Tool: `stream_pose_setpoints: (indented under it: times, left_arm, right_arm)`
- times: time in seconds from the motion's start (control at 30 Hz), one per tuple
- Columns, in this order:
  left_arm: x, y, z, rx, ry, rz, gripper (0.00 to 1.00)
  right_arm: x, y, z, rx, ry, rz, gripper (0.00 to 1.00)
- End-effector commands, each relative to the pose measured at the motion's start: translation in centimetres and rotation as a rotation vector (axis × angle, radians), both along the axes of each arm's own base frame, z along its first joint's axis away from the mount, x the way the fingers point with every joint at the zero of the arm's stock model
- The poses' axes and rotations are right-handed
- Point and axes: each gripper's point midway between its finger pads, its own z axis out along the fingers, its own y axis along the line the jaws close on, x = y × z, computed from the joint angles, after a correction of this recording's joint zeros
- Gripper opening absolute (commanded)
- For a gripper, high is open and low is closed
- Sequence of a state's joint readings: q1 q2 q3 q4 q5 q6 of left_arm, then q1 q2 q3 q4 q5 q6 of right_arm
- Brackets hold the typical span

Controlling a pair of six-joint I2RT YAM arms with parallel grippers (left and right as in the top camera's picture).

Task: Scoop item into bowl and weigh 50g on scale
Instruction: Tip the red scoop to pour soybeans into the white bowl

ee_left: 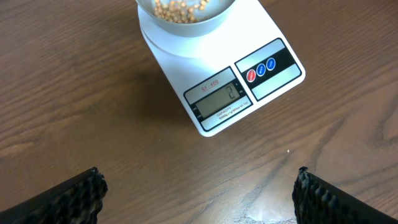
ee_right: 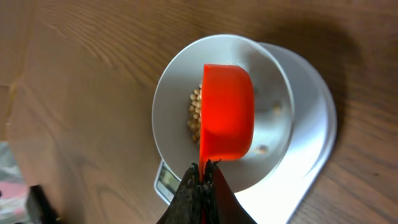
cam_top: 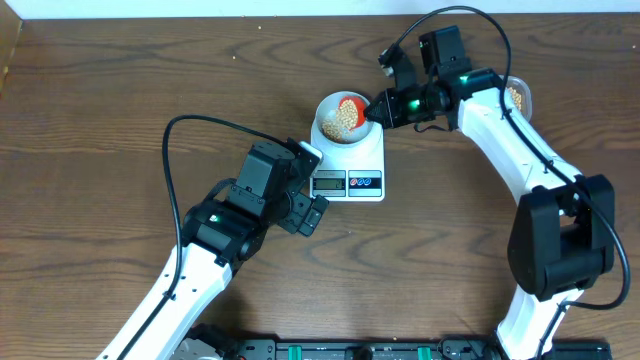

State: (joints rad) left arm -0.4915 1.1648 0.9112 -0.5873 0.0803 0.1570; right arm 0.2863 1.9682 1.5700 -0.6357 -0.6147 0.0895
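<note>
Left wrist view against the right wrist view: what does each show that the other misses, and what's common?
Only the left wrist: the scale display head-on, its red and blue buttons, and the left jaws wide open above the table. Only the right wrist: the orange scoop, pinched by its handle in the right jaws, over the bowl. Both: the bowl of beans sitting on the scale.

The brown wood-grain table (cam_top: 100, 120) carries the white scale (cam_top: 370, 157) and, farther right, a partly hidden container (cam_top: 527, 97).
</note>
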Motion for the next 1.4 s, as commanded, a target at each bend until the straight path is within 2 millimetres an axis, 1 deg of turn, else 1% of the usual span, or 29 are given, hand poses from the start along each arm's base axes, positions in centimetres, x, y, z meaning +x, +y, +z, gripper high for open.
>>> stream_pose_setpoints:
  times: [0.0,0.37,0.5,0.63,0.87,1.07,1.37]
  left_arm:
    - [0.4,-0.2,1.4,-0.026,-0.026,0.002,0.98]
    - [0.4,-0.2,1.4,-0.026,-0.026,0.002,0.98]
    - [0.4,-0.2,1.4,-0.026,-0.026,0.002,0.98]
    - [0.4,-0.2,1.4,-0.026,-0.026,0.002,0.98]
    - [0.4,-0.2,1.4,-0.026,-0.026,0.002,0.98]
    - [0.4,-0.2,1.4,-0.026,-0.026,0.002,0.98]
    - [0.4,-0.2,1.4,-0.026,-0.026,0.002,0.98]
  right_arm:
    - [0.4,0.1,1.9,-0.042,-0.091,0.011,0.02]
    - [0.1,1.1,1.6,-0.104,-0.149,0.063,0.02]
    - [-0.1,1.6,2.1,-0.114,-0.2,0.112,0.02]
    - [0.2,1.4,2.5,-0.159,-0.238,0.095,0.01]
    - [0.1,1.4,2.7,-0.153,-0.238,0.096,0.01]
    - [-0.3,1.8,3.2,-0.084,-0.212,0.111,0.01]
    - [-0.2,0.6,4.6,0.065,-0.136,0.09,0.01]
